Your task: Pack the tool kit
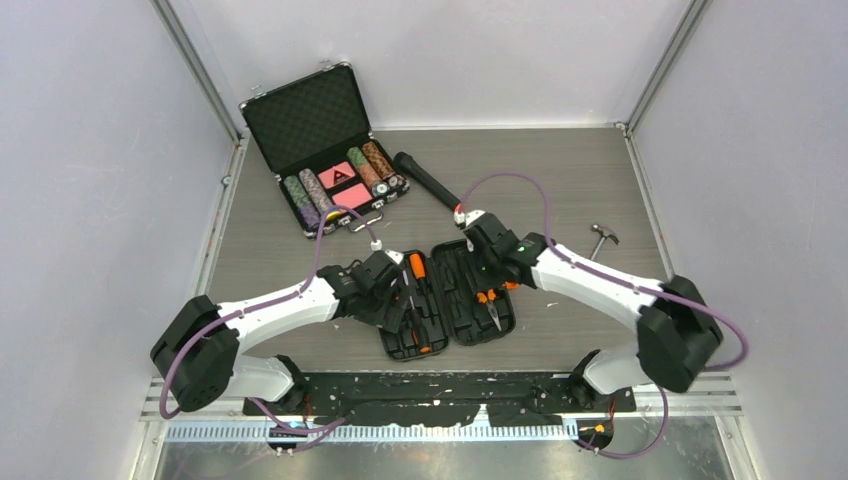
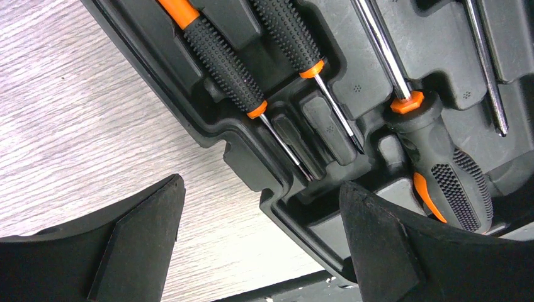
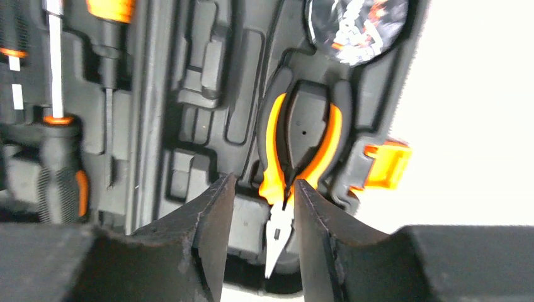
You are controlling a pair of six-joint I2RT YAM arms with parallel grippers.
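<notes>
We judge packing nearly done: the black moulded case lies open at lower centre, left gripper wide and empty at its edge, right gripper narrow, unclamped, astride the seated pliers, hammer outside at right, screwdrivers slotted, closing left.

The top camera looks steeply down from high behind the near edge, over the whole table. Both wrist cameras hang close above the open tool kit, the left over its screwdrivers, the right over its pliers. All views share it.
</notes>
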